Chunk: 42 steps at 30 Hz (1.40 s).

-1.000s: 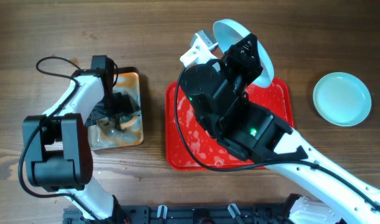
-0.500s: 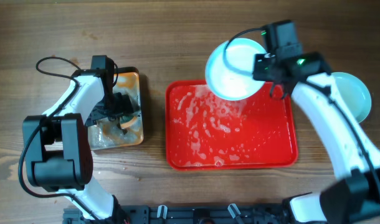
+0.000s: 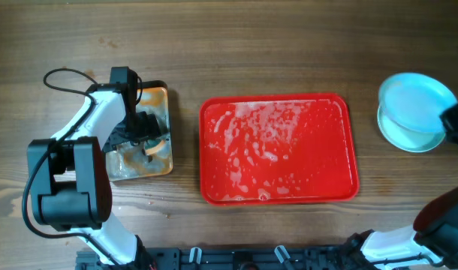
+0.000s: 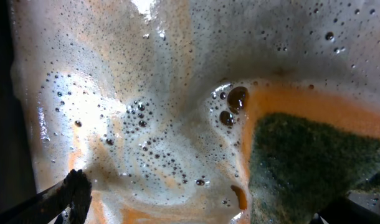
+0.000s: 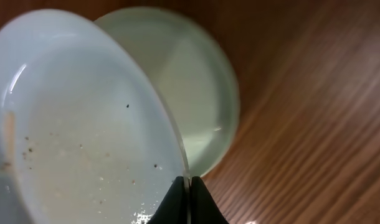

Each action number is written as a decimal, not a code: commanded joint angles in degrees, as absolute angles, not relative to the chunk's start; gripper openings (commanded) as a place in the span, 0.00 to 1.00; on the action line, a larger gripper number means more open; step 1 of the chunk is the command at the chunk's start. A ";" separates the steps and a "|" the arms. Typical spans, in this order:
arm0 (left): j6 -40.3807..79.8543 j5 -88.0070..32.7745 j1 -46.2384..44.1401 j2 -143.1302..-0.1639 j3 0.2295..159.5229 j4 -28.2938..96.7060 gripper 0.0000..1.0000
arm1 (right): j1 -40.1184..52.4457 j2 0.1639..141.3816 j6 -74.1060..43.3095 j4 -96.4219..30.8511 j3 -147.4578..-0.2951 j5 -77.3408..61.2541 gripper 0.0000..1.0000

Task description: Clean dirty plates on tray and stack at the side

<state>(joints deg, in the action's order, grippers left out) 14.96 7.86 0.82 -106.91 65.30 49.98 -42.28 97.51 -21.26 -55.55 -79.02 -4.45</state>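
At the right edge of the table (image 3: 289,37), the right gripper (image 5: 190,190) pinched the rim of a pale plate (image 5: 84,124), tilted over a second plate (image 5: 202,87) lying on the table. The left gripper (image 3: 143,139) (jaws spread wide) hung in the sudsy metal tray (image 3: 158,94) beside the green sponge (image 4: 308,162). The red tray (image 3: 278,101), streaked with foam, sat mid-table, well apart from both plates.

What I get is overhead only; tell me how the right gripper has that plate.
Observer: The right gripper is shut on the rim of the held plate, fingertips pinched together.
Operator: Check that plate for dirt.
Observer: A few tiny dark specks and a faint orange mark near one edge.
Operator: Report the left gripper.
Observer: The left gripper is open above foamy water; the sponge lies there, ungripped.
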 commanded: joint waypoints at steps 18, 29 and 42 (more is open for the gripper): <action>15.90 6.94 0.30 -108.86 64.14 48.97 1.00 | -35.59 98.15 -24.36 -37.32 -67.66 -12.10 0.86; 19.99 6.15 0.21 -89.54 67.48 58.04 1.00 | -22.85 89.03 -24.01 -47.97 -79.18 -11.44 1.00; 0.19 -1.87 -15.55 -41.39 67.53 53.95 1.00 | -1.72 58.43 15.14 -43.81 -79.18 -25.74 1.00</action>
